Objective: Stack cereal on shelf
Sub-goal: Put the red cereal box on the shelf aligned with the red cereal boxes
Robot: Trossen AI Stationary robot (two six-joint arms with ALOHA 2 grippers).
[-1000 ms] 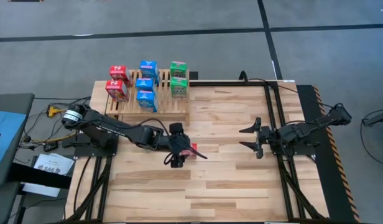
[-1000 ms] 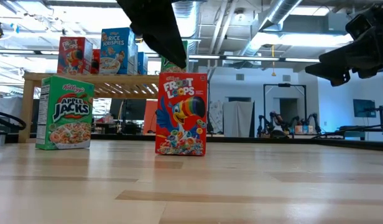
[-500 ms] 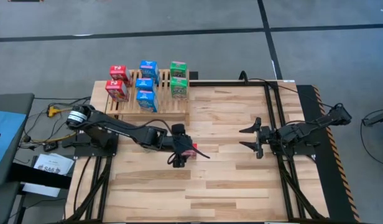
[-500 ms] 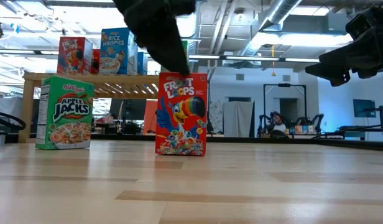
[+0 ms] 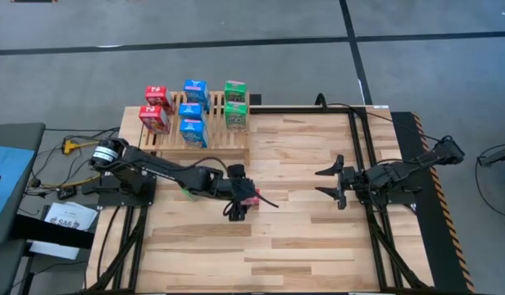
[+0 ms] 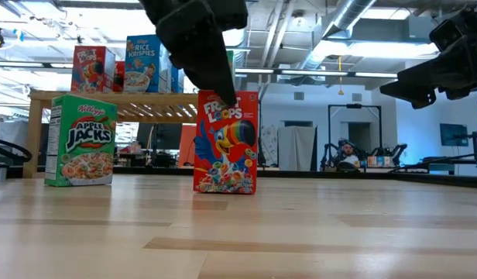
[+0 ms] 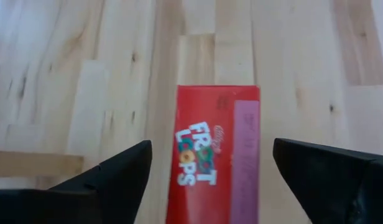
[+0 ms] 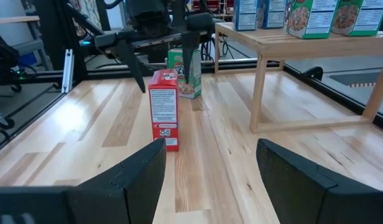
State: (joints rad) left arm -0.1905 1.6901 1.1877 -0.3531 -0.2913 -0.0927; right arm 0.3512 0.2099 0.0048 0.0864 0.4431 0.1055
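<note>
Mid-surface, the left end effector (image 7: 210, 171) straddles the standing red cereal box (image 7: 216, 152), fingers apart, untouching; next, close, lift, carry to the shelf (image 5: 205, 139); right end effector (image 5: 333, 176) waits apart.

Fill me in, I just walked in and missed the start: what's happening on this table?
The left gripper is over a red Froot Loops box standing on the table, jaws open on either side of its top, not yet gripping. A green Apple Jacks box also stands on the table. Seven cereal boxes already sit on the wooden shelf. The right gripper waits open, holding nothing.
</note>
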